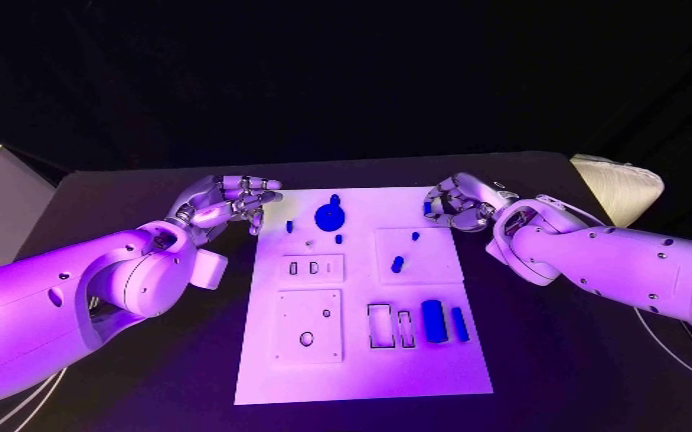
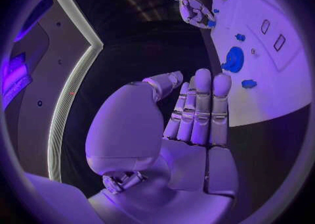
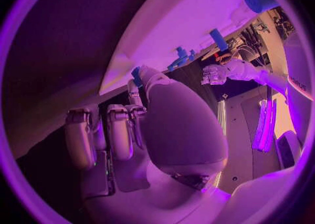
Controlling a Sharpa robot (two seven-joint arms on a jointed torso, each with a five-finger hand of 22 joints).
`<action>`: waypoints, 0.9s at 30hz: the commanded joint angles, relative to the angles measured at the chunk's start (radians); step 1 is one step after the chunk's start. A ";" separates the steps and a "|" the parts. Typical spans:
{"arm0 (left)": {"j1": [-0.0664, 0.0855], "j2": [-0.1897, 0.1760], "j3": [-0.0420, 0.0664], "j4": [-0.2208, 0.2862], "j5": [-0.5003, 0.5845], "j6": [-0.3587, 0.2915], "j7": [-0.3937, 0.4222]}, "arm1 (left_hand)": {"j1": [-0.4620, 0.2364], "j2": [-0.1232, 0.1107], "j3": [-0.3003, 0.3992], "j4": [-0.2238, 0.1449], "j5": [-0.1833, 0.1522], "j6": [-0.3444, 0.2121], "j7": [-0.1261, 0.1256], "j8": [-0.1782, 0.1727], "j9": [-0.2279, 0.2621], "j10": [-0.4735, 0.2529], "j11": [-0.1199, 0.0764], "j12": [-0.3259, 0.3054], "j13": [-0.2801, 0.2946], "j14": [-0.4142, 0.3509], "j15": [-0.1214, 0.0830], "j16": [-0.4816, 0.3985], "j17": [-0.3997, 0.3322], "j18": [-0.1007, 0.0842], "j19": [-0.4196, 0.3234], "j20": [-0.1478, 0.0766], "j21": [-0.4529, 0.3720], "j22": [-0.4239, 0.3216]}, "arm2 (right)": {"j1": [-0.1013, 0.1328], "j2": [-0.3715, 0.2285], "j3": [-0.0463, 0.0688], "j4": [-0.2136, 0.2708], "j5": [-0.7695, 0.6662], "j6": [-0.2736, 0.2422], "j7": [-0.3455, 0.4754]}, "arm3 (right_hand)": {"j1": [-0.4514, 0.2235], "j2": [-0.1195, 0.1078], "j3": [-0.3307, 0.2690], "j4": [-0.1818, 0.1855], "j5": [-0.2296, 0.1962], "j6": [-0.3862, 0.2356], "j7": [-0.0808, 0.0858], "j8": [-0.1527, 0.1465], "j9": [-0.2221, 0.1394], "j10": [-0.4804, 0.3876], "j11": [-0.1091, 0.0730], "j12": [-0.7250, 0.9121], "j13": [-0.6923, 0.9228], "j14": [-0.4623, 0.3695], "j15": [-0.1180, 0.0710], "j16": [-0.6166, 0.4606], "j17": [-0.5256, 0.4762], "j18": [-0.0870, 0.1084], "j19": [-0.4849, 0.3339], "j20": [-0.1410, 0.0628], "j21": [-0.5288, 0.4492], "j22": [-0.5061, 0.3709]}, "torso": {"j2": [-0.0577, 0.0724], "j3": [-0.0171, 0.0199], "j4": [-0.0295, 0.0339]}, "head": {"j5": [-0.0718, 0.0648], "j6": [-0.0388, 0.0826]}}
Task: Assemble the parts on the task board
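The left robot hand hovered just off the far left corner of the task board, its fingers held straight and side by side with nothing in them, apart from the thumb. The right robot hand sat at the far right corner of the board, fingers curled inward; a small blue part showed at its fingertips in the right wrist view, and it seemed pinched there, though the grip itself was partly hidden.

Between the two hands, on the far part of the board, stood a round blue part with a smaller blue piece just beyond it. Nearer the middle lay a short blue peg on a raised square. Toward the near right, a long blue block and a slimmer blue bar lay side by side beside rectangular slots. The board rested flat on the black worktop.
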 commanded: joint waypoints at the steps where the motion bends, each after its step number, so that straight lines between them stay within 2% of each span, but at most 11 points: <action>1: 0.000 0.002 0.001 0.002 -0.002 0.017 0.004 | -0.002 -0.004 0.007 0.000 -0.001 -0.004 -0.002 0.000 0.001 -0.007 -0.001 0.005 0.001 -0.007 -0.002 0.004 -0.001 -0.008 -0.007 0.001 0.006 0.000 | -0.001 0.000 0.000 0.005 0.010 -0.032 -0.004 | 0.008 0.005 0.007 -0.001 0.004 0.008 0.000 0.005 0.002 0.089 -0.007 0.005 0.246 0.098 -0.007 0.004 0.236 -0.005 0.102 -0.009 0.003 0.258 | -0.001 -0.0005 0.0009 | -0.002 0.000; 6: 0.000 0.002 0.000 0.000 -0.002 0.022 0.004 | -0.002 -0.004 0.007 0.000 -0.001 -0.004 -0.002 0.000 0.002 -0.008 -0.001 0.005 0.001 -0.007 -0.002 0.004 -0.001 -0.008 -0.007 0.001 0.006 0.000 | -0.001 -0.005 0.000 0.020 0.020 -0.064 -0.020 | 0.003 0.002 0.016 -0.003 0.004 0.015 -0.003 0.012 0.004 0.095 -0.011 0.011 0.251 0.099 -0.009 0.006 0.242 -0.006 0.103 -0.011 0.007 0.262 | -0.001 0.0002 0.0000 | 0.000 0.000; 12: 0.000 0.004 0.000 -0.002 -0.002 0.024 0.004 | -0.002 -0.004 0.007 0.000 -0.001 -0.004 -0.002 0.000 0.002 -0.008 -0.001 0.005 0.001 -0.007 -0.002 0.004 -0.001 -0.008 -0.007 0.001 0.006 0.000 | 0.004 -0.017 0.001 0.064 0.023 -0.105 -0.052 | -0.001 0.000 0.027 -0.006 0.009 0.021 -0.008 0.019 0.007 0.099 -0.015 0.015 0.255 0.101 -0.012 0.009 0.249 -0.007 0.105 -0.014 0.010 0.264 | -0.003 0.0000 -0.0025 | 0.001 0.005; 19: 0.000 0.009 0.000 -0.011 -0.002 0.026 0.005 | -0.002 -0.004 0.008 -0.001 -0.001 -0.004 -0.002 0.000 0.002 -0.008 -0.001 0.006 0.001 -0.007 -0.002 0.005 -0.001 -0.008 -0.007 0.001 0.007 0.001 | 0.025 -0.019 0.003 0.151 0.027 -0.140 -0.108 | -0.010 -0.001 0.039 -0.008 0.015 0.027 -0.012 0.028 0.011 0.101 -0.018 0.017 0.258 0.102 -0.015 0.010 0.253 -0.007 0.105 -0.017 0.010 0.264 | -0.012 -0.0052 -0.0048 | 0.006 0.005; 22: 0.000 0.010 0.000 -0.014 -0.005 0.035 0.007 | -0.006 -0.003 0.010 -0.002 -0.002 0.007 -0.009 0.007 0.006 -0.002 -0.005 0.010 0.003 -0.010 -0.003 0.005 -0.003 -0.007 -0.015 0.000 0.005 -0.005 | 0.029 -0.006 0.003 0.185 0.027 -0.148 -0.124 | -0.015 -0.003 0.041 -0.008 0.015 0.028 -0.013 0.030 0.012 0.103 -0.019 0.019 0.259 0.102 -0.015 0.010 0.252 -0.007 0.105 -0.018 0.010 0.264 | -0.015 -0.0081 -0.0042 | 0.009 0.007; 27: 0.000 0.012 0.000 -0.017 -0.016 0.044 0.005 | -0.013 -0.002 0.009 -0.004 -0.003 0.021 -0.017 0.018 0.012 0.015 -0.013 0.022 0.009 -0.012 -0.008 0.007 -0.005 -0.006 -0.020 -0.002 0.007 -0.005 | 0.029 0.036 0.003 0.234 0.020 -0.160 -0.161 | -0.022 -0.009 0.042 -0.008 0.015 0.029 -0.014 0.033 0.013 0.103 -0.020 0.019 0.260 0.102 -0.016 0.010 0.252 -0.007 0.105 -0.019 0.010 0.264 | -0.021 -0.0125 -0.0013 | 0.015 0.004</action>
